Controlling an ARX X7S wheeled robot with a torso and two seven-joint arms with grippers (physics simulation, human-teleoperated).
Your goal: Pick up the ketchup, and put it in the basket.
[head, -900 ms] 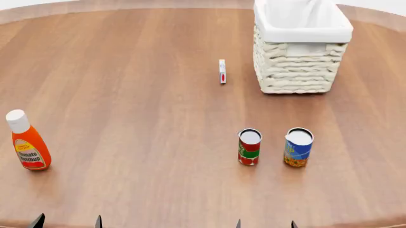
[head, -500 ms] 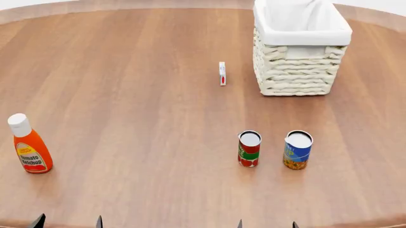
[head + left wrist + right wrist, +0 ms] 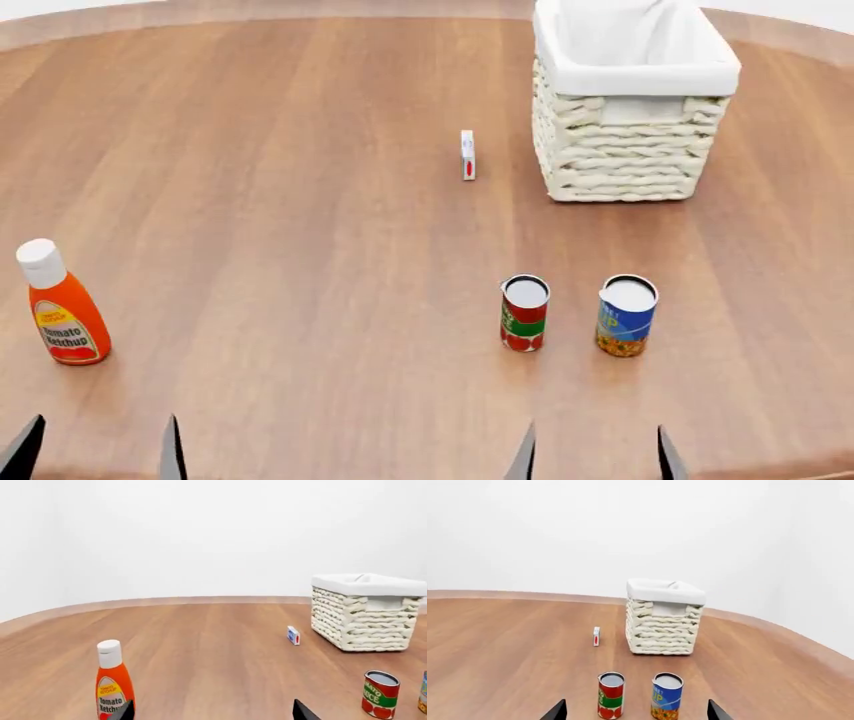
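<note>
Ketchup is what this task turns on, but size puts the round brown wooden table (image 3: 307,200) first; everything stands on it. Next comes the large rectangular cream-white woven wicker basket (image 3: 625,140) with its white cloth liner folded over the rim, at the far right, open-topped and empty as far as can be seen. The ketchup (image 3: 62,304), an orange-red plastic squeeze bottle with a tall white cap and yellow-and-red label, stands upright near the table's left edge, well apart from the basket. It probably weighs little, its smooth walls likely give under pressure and may slip, so the firmer, wider lower body around the label looks the best grip, not the narrow cap. A red-green tin can (image 3: 525,313) and a blue tin can (image 3: 626,315) stand side by side in front of the basket; a small white-and-red box (image 3: 467,154) stands left of it. The left gripper (image 3: 96,452), just short of the bottle, and the right gripper (image 3: 594,455) both have jaws spread, holding nothing.
</note>
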